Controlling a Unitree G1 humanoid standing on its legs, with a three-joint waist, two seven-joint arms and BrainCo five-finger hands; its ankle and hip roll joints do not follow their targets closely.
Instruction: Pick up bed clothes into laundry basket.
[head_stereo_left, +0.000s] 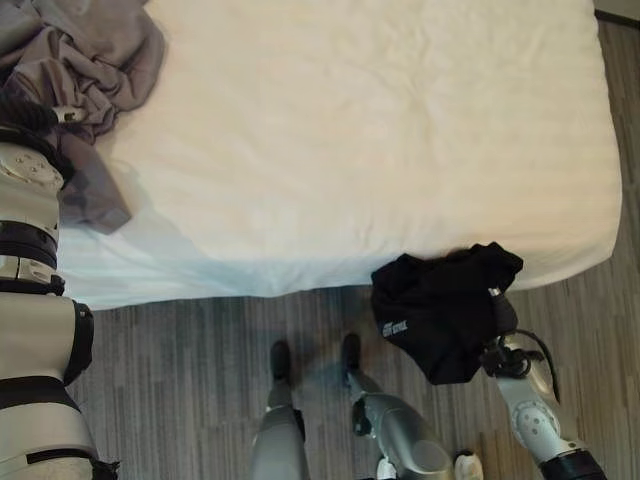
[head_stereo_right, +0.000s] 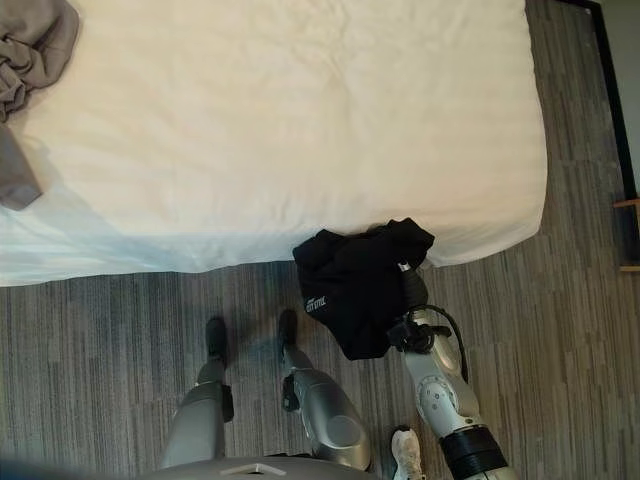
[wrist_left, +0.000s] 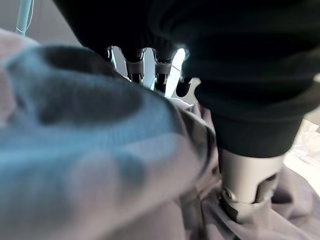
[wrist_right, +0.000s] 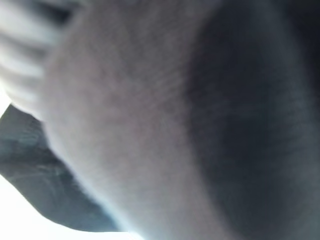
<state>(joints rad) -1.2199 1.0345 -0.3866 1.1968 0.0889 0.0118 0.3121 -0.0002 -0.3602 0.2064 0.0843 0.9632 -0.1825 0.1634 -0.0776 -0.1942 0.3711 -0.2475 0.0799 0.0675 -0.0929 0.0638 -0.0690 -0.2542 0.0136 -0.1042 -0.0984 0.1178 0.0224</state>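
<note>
The right hand (head_stereo_right: 412, 285), low right of frame, grasps the black garment (head_stereo_right: 355, 280) hanging off the bed (head_stereo_right: 300, 130) edge; the left hand (wrist_left: 150, 70), fingers sunk in the grey clothes (head_stereo_left: 85, 55) upper left, grip unreadable

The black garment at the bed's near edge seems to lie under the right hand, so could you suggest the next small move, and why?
Probably lift the black garment clear of the bed: it hangs past the mattress edge, under the right hand. The basket's place cannot be told.
</note>
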